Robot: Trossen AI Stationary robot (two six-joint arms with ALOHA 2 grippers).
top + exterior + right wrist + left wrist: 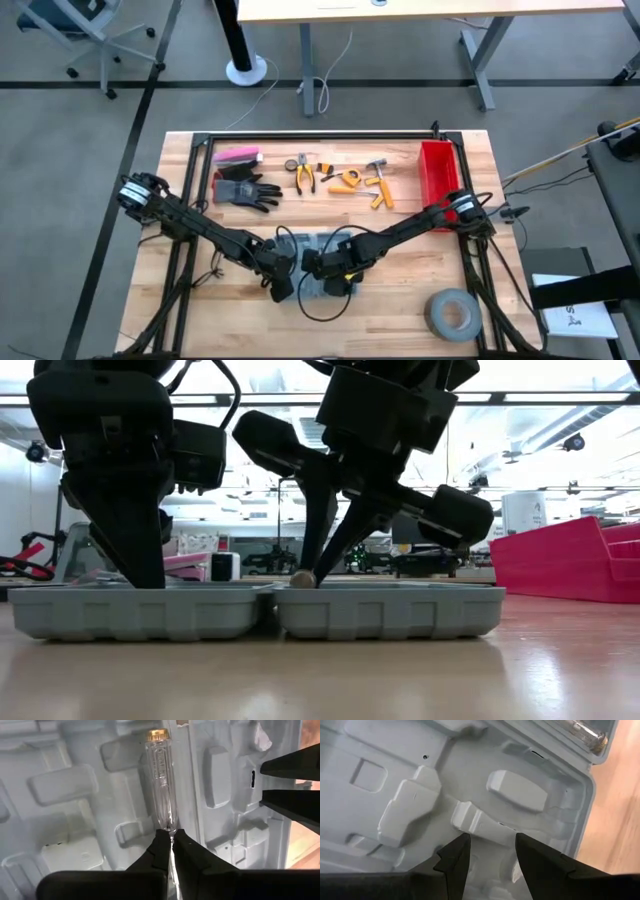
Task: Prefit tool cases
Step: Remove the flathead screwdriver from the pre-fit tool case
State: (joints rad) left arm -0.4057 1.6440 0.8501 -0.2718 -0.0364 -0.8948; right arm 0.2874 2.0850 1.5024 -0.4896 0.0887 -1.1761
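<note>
fingers of the right gripper (171, 840) pinch a clear-handled tester screwdriver (161, 780) over the hinge of the tool case (140, 615), a pale grey-blue moulded tray lying open at the table's near middle, while the left gripper (490, 851), jaws apart and empty, points down into its other half.

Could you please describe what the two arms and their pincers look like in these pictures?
Both arms are dark, nearly black, built of slim jointed links with pale bands at the shoulder joints and loose black cables along them. The left pincer and right pincer each end in two matte black, wedge-shaped fingers tapering to narrow tips. A small yellow mark shows on the right arm by its gripper.
</note>
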